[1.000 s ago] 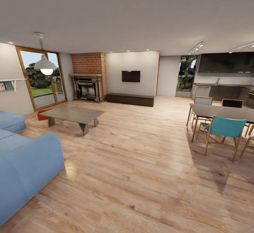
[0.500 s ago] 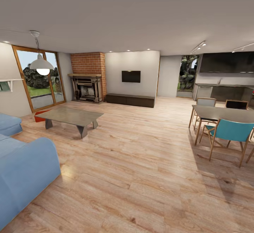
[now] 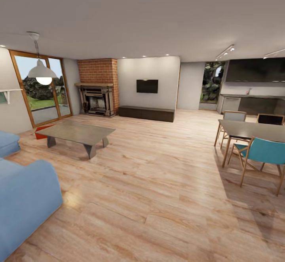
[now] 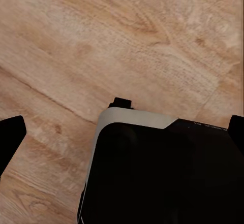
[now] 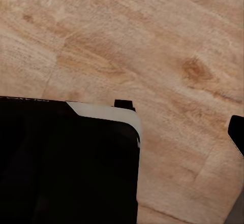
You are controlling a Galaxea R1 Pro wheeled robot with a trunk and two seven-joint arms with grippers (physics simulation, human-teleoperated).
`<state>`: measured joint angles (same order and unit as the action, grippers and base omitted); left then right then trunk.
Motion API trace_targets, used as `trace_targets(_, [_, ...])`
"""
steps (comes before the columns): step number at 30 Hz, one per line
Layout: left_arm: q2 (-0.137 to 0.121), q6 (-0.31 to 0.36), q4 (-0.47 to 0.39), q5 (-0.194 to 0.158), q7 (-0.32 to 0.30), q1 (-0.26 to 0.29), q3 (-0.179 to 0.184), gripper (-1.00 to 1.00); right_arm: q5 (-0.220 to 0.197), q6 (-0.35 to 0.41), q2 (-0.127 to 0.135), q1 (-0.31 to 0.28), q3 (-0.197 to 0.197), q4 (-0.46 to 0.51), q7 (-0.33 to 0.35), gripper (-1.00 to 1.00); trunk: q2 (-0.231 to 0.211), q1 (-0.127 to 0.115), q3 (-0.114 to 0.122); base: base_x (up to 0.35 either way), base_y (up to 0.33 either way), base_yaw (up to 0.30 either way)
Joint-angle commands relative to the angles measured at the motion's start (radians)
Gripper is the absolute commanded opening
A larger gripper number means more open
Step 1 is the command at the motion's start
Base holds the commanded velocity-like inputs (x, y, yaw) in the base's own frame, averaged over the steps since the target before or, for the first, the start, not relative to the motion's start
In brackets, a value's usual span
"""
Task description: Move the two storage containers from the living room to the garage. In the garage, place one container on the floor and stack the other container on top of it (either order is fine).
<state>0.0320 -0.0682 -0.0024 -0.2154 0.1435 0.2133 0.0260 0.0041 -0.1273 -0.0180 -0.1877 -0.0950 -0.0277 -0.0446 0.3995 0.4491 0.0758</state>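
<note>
A wide living room (image 3: 150,167) with a light wood plank floor (image 3: 158,198) stretches ahead of the robot's head camera, a blue sofa (image 3: 23,198) at the near left. Beyond the sofa stands a low grey coffee table (image 3: 77,132), and on the floor just behind its far left end, near the wood-framed glass doors (image 3: 39,87), a patch of orange-red marks one storage container (image 3: 40,133), mostly hidden by the tabletop; whether the second bin lies with it cannot be told. A white pendant lamp (image 3: 41,73) hangs over that corner, with a dark fireplace (image 3: 95,100) under a brick chimney (image 3: 97,71), a wall-mounted television (image 3: 147,86) and a long dark cabinet (image 3: 146,113) along the far wall. At the right, a dining table (image 3: 253,129) is ringed by chairs, among them a teal chair (image 3: 263,153), with a dark kitchen behind. Both wrist cameras look down on plank flooring and the robot's black-and-white base (image 4: 162,168). In the left wrist view, dark finger tips (image 4: 11,135) of the left hand sit at opposite edges, well apart and empty; in the right wrist view a single dark finger tip (image 5: 236,132) shows at the edge, so that hand's state cannot be told.
</note>
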Motion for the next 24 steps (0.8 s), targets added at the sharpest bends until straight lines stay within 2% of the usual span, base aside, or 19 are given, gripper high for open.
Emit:
trace_targets(1, [0.000,-0.004,0.001,-0.007,0.002,0.000,0.003,1.00,0.001,-0.005,0.000,-0.001,-0.008,-0.003,-0.005,1.00,0.001,0.001,0.000,0.323,0.000,0.000])
trace_targets(24, [0.000,-0.004,0.001,-0.007,0.002,0.000,0.003,1.00,0.001,-0.005,0.000,-0.001,-0.008,-0.003,-0.005,1.00,0.001,0.001,0.000,0.323,0.000,0.000])
